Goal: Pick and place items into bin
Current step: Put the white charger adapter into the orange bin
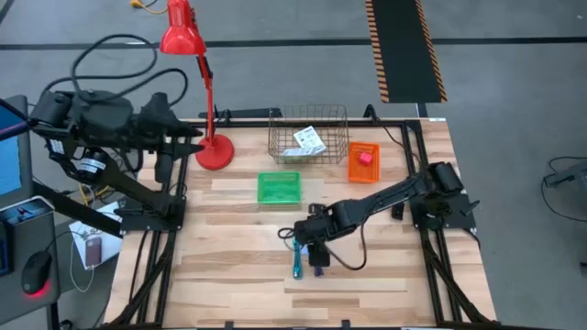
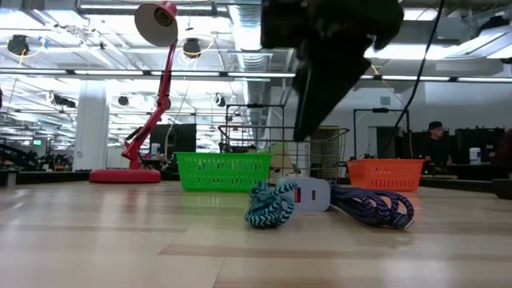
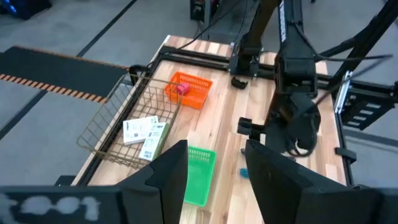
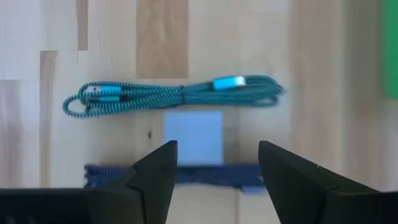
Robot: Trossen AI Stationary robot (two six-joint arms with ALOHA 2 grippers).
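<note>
A red desk lamp stands at the wooden table's far left edge.

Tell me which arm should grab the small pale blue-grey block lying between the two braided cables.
Right. The right gripper hangs open directly over the pale blue-grey block, between the teal braided cable and dark blue braided cable. The left gripper waits far off beside the red desk lamp.

Both arms are matte black, jointed and boxy, trailed by black cables, with broad flat dark jaws.

No legible text; print on white packets unreadable.
</note>
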